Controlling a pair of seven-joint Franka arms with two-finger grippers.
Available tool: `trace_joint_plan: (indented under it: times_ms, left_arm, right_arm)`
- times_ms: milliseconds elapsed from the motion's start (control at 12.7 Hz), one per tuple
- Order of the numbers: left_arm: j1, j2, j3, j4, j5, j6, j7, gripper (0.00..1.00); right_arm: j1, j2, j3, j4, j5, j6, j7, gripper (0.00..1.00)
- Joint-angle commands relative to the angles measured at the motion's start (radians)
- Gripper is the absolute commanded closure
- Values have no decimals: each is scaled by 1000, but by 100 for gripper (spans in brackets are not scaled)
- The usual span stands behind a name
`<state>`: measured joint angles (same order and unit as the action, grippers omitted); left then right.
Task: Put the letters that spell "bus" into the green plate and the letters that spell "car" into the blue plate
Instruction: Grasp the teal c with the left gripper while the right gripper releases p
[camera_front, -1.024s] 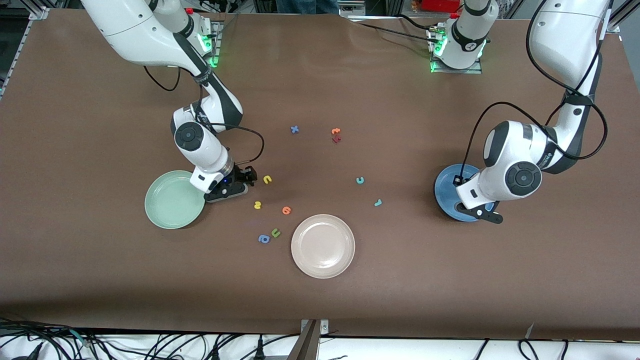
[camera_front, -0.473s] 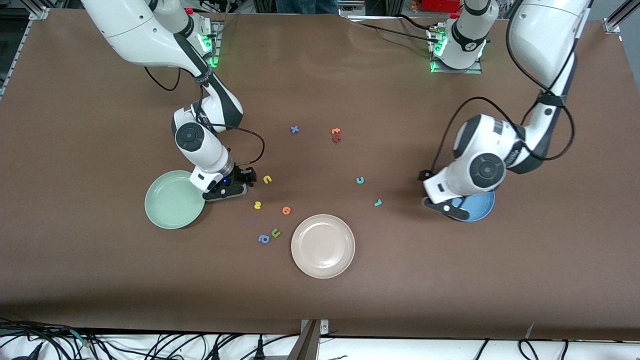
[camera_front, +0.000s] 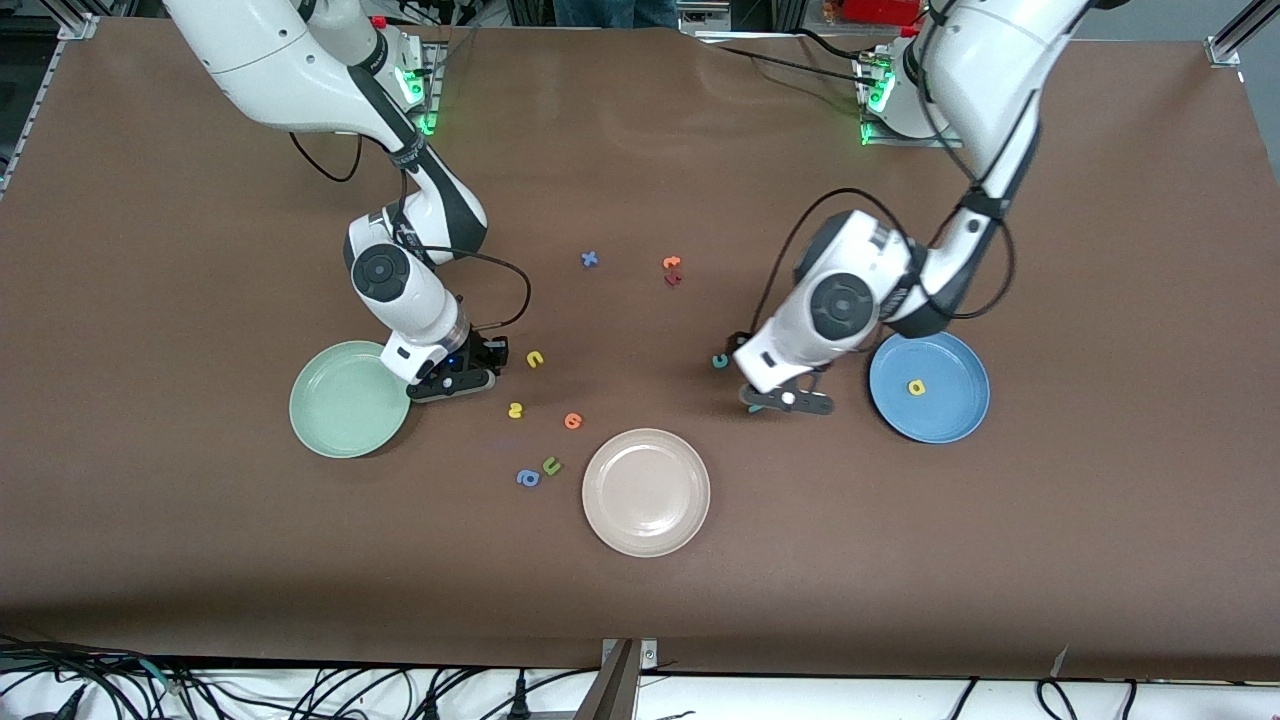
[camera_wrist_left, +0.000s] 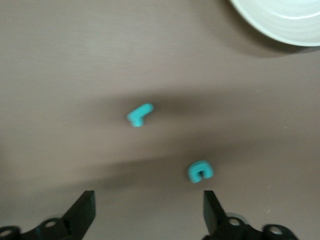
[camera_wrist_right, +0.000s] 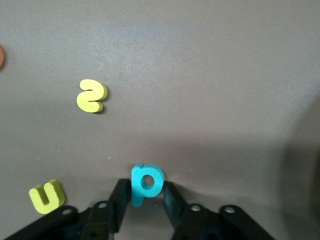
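Right now your right tool (camera_wrist_right: 144, 200) sat low on the surface (camera_front: 150, 250) just beside the green plate (camera_front: 345, 400), fingers (camera_wrist_right: 118, 199) closing around the teal b (camera_wrist_right: 146, 182). The yellow u (camera_front: 536, 359) and yellow s (camera_front: 515, 409) lay near it on the surface, toward the middle; the green plate held nothing.

Your left tool (camera_wrist_left: 149, 215) hung over the teal c (camera_wrist_left: 200, 171) and teal r (camera_wrist_left: 139, 114), fingers spread wide apart, gripping nothing. Both letters lay on bare surface, apart from each other, between the cream plate (camera_front: 646, 491) and the blue plate (camera_front: 929, 386). In the front view the c (camera_front: 719, 360) showed at the edge of the arm; the r was partly hidden under it.

The yellow a (camera_front: 915, 386) lay in the blue plate.

Spares you could see: orange letter (camera_front: 572, 421), green u (camera_front: 551, 465) and blue a (camera_front: 527, 478) near the cream plate, blue x (camera_front: 589, 259) and an orange-and-red pair (camera_front: 672, 270) closer to the bases.
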<state>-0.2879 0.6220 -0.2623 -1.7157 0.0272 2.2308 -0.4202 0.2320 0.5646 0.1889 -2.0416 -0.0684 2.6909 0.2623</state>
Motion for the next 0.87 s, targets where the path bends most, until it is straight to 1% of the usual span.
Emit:
trace_joint_plan:
  times_ms: [0,79,236,315,473,552,630,709,788]
  left_arm:
    - [-16,91,8,39,-15,111,-57,21]
    - [-34,97,8,39,-10,116,-78,28]
    - [-50,105,8,39,-10,119,-135,29]
    - [-77,113,9,39,-9,119,-164,29]
    - [-89,122,12,39,-10,119,-181,29]
    - [-89,122,14,39,-9,119,-181,29]
    - [-91,123,14,35,-6,119,-181,30]
    - [-93,127,14,33,-6,119,-184,36]
    - [-93,131,14,36,-6,119,-189,46]
  right_arm:
    - [-3,11,1,-8,-13,7,8,87]
    - [-3,8,1,-8,-13,7,8,91]
    - [-5,-2,1,-5,-13,6,5,93]
    - [-6,-15,0,3,-13,-31,2,93]
    - [-10,-60,-5,52,-13,-182,-15,93]
    - [-16,-78,-12,69,-11,-241,-67,93]
    - [-17,-97,-43,78,-11,-278,-122,92]
    - [-17,-112,-72,80,-11,-301,-180,92]
    - [-17,-126,-101,80,-11,-316,-252,92]
